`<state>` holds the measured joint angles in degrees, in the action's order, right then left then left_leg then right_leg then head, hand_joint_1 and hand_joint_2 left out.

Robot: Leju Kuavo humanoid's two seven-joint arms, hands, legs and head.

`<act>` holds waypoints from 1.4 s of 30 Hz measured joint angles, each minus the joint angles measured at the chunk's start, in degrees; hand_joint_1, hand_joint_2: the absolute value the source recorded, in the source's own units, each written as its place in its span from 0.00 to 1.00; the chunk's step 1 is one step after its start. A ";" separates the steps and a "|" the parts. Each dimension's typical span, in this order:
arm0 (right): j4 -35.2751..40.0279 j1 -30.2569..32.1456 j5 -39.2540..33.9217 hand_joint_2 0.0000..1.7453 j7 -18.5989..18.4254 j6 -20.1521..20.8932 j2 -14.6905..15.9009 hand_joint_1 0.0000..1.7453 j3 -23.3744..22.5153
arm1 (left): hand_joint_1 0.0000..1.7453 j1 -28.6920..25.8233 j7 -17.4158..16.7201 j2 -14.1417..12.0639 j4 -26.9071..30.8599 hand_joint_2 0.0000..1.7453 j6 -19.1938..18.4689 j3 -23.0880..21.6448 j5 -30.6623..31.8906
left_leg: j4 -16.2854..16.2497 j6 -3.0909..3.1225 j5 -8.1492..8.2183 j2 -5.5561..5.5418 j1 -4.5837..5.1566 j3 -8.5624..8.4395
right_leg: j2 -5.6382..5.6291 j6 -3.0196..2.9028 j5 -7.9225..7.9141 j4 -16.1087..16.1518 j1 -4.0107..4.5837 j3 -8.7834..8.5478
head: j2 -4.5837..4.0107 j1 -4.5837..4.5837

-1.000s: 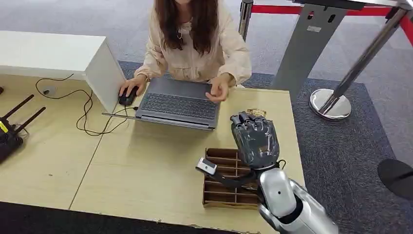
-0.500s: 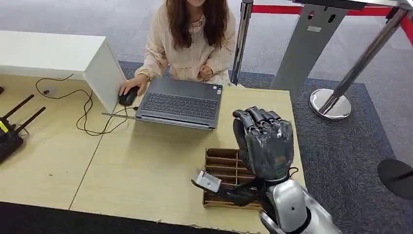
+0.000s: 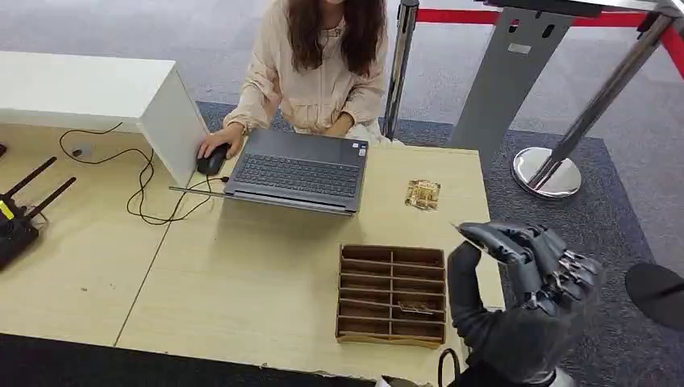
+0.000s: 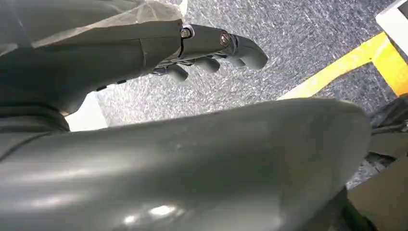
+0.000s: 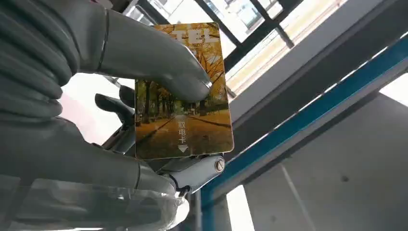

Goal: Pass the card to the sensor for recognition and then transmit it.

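On my head view, starting at the left edge of the pale wooden desk, I see a black router with antennas, then a tangle of black cable beside a white box-shaped stand. A person in a cream blouse sits at the far edge with one hand on a black mouse, next to an open grey laptop. Toward the near right corner lies a brown slotted cardboard tray; a small gold-patterned card lies flat near the far right edge. The left robot hand hangs over grey carpet, fingers nearly straight, holding nothing I can see. The right robot hand is raised off the desk's right edge — thumb pressing an orange card printed with autumn trees against its fingers, card held upright.
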<state>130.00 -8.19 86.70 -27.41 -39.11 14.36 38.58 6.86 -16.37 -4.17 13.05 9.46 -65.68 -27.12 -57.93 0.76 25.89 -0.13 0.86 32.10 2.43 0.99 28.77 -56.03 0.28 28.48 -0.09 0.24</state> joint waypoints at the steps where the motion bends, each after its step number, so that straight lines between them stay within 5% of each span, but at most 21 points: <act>1: 0.39 0.44 -0.87 1.00 -0.30 -0.26 -0.11 1.00 0.00 | 0.00 0.00 0.00 0.09 0.00 0.00 0.07 0.13 -0.15 | 0.00 0.00 0.00 0.00 0.00 0.00 | 0.00 0.00 0.00 0.00 0.00 0.00 | 0.00 0.00; 6: 1.36 4.91 -11.35 1.00 6.26 -0.32 -2.15 1.00 -1.52 | 0.00 -0.05 0.00 0.41 0.00 0.00 0.59 1.18 -1.00 | 0.00 0.00 0.01 -0.01 0.00 0.01 | 0.01 0.00 0.01 0.00 0.00 0.00 | 0.00 0.00; 10: 0.72 11.35 -29.90 1.00 22.83 -0.39 -6.27 1.00 -5.18 | 0.00 -0.10 0.02 0.76 0.00 0.00 0.87 1.99 -1.90 | 0.02 -0.02 0.02 -0.02 0.00 0.03 | 0.01 -0.05 0.04 0.00 0.01 0.01 | 0.00 0.00; 14: -1.03 16.53 -44.70 1.00 33.38 -0.48 -9.77 1.00 -7.50 | 0.00 -0.13 0.37 1.16 0.00 0.00 1.46 2.86 -2.93 | 0.03 -0.02 0.03 -0.02 -0.01 0.03 | 0.00 -0.07 0.06 0.00 0.01 0.01 | 0.00 0.00; 23: -4.41 20.25 -50.68 1.00 35.98 -0.50 -13.64 1.00 -10.38 | 0.00 -0.25 0.41 1.66 0.00 0.00 1.77 4.39 -3.59 | 0.03 -0.02 0.02 -0.01 0.00 0.00 | 0.00 -0.06 0.05 0.00 0.00 -0.01 | 0.00 -0.02; 42: -6.77 20.25 -49.94 1.00 35.54 -0.57 -14.69 1.00 -10.82 | 0.00 -0.35 0.41 1.79 0.00 0.00 1.77 5.38 -3.74 | 0.03 -0.03 0.02 0.00 -0.01 -0.01 | 0.00 -0.06 0.05 0.00 0.01 -0.01 | 0.00 0.00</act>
<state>123.23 12.07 36.76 8.13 -39.67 -0.33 27.76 6.51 -15.96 -2.38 13.05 11.23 -60.30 -30.86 -57.91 0.74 25.91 -0.13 0.85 32.09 2.44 0.93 28.82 -56.03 0.29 28.47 -0.09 0.24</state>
